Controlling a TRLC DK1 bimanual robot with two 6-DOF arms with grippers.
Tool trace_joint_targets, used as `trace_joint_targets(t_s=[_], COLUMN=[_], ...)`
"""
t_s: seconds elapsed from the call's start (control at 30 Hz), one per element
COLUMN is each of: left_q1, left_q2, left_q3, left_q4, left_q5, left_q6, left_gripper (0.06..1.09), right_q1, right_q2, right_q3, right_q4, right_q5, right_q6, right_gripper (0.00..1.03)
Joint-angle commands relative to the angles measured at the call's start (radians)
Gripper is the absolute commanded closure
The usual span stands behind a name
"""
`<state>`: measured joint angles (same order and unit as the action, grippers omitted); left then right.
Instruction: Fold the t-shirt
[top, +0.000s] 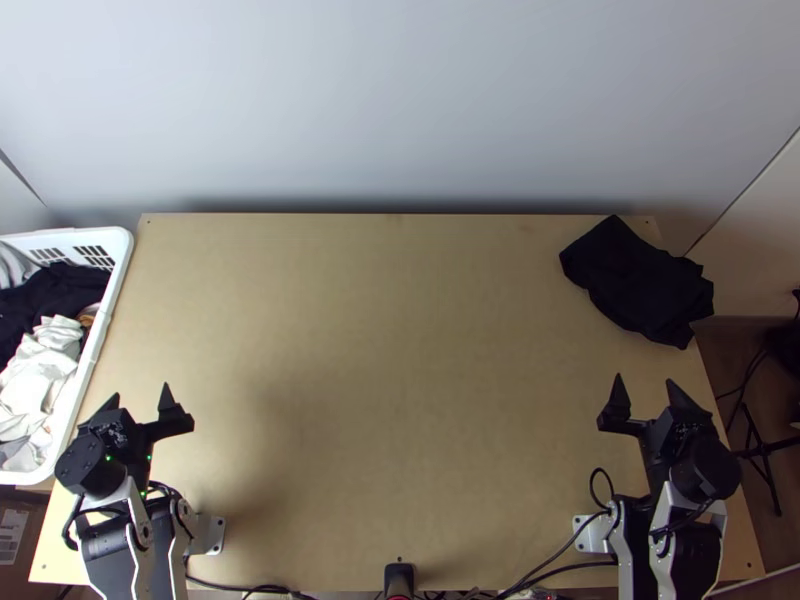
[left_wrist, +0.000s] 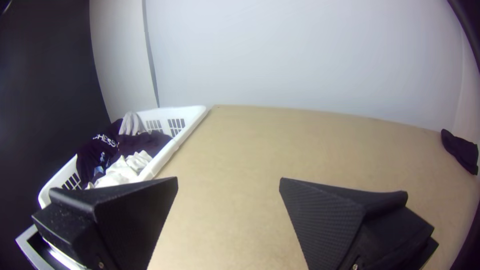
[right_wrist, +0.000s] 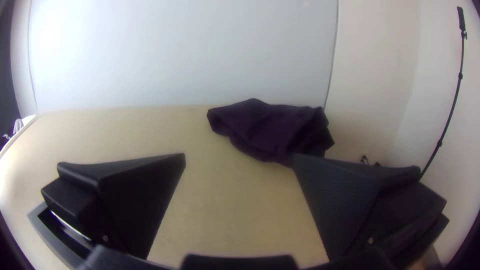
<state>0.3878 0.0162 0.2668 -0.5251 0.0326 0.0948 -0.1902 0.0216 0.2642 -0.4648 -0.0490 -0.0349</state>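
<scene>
A black cloth (top: 640, 282) lies bunched or loosely folded at the table's far right corner, slightly over the right edge; whether it is the t-shirt I cannot tell. It shows as a dark bundle (right_wrist: 272, 129) in the right wrist view and as a small dark shape (left_wrist: 461, 151) in the left one. My left gripper (top: 140, 396) stands open beside the basket, and its own view has the left gripper (left_wrist: 228, 181) with nothing between its fingers. Nearer the table's front than the cloth, my right gripper (top: 645, 385) is open; in its wrist view the right gripper (right_wrist: 239, 157) holds nothing.
A white basket (top: 112, 290) with dark and white clothes stands at the table's left edge, close to my left gripper. Bare wood of the table (top: 380, 350) stretches between the arms. A pale wall (top: 400, 110) rises behind the far edge. Cables run along the near edge.
</scene>
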Motion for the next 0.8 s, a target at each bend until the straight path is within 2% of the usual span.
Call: trace_joint_targets(t_s=[0.0,0.77], left_q1=[0.017,0.017], left_q2=[-0.019,-0.019], left_q3=[-0.015,-0.015], left_q4=[-0.024,-0.026], left_q5=[0.000,0.001], left_q6=[-0.020,-0.020], left_gripper=[0.10,0.10], right_q1=[0.040,0.044], right_q2=[-0.025,-0.025], right_q3=[-0.016,-0.014], right_q4=[-0.020,-0.028], right_q5=[0.008,0.008], right_q6=[0.056,0.056], right_gripper=[0.03,0.03])
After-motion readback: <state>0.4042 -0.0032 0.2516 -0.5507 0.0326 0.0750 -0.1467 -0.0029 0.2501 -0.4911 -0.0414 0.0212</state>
